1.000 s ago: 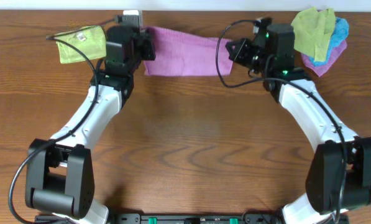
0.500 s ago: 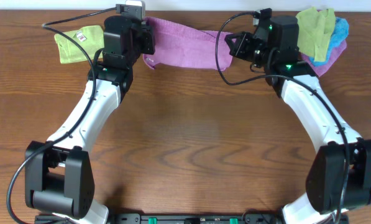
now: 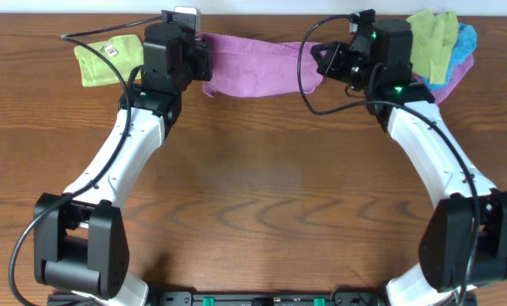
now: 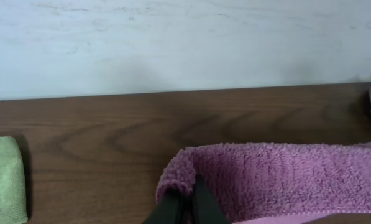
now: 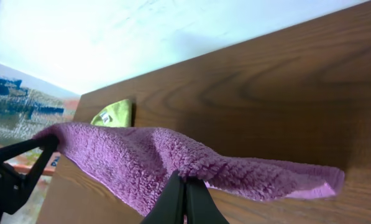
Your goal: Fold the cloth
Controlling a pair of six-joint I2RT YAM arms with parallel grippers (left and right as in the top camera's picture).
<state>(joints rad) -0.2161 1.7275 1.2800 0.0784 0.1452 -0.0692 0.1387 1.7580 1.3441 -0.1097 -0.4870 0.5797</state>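
Far edge crowded. Mauve-purple fuzzy towel cloth (image 3: 253, 70) spans from L gripper (image 3: 205, 70) to R gripper (image 3: 319, 63), both pinched tight on its ends; it bars any front-to-back pass betw. the wrists. Pale wall (image 4: 173, 43) rises right behind the table edge, no room beyond. Lime-green folded cloth w/ white tag (image 3: 109, 61) lies just outboard of L wrist. Heap of lime-green, blue and mauve cloths (image 3: 444, 51) sits just beside R wrist, outboard. Black cable loop (image 3: 302, 85) hangs by R gripper, near the towel's right end. Brown wooden table (image 3: 261, 187): centre and near side bare betw. L arm (image 3: 121, 161) and R arm (image 3: 431, 153), a wide open lane.
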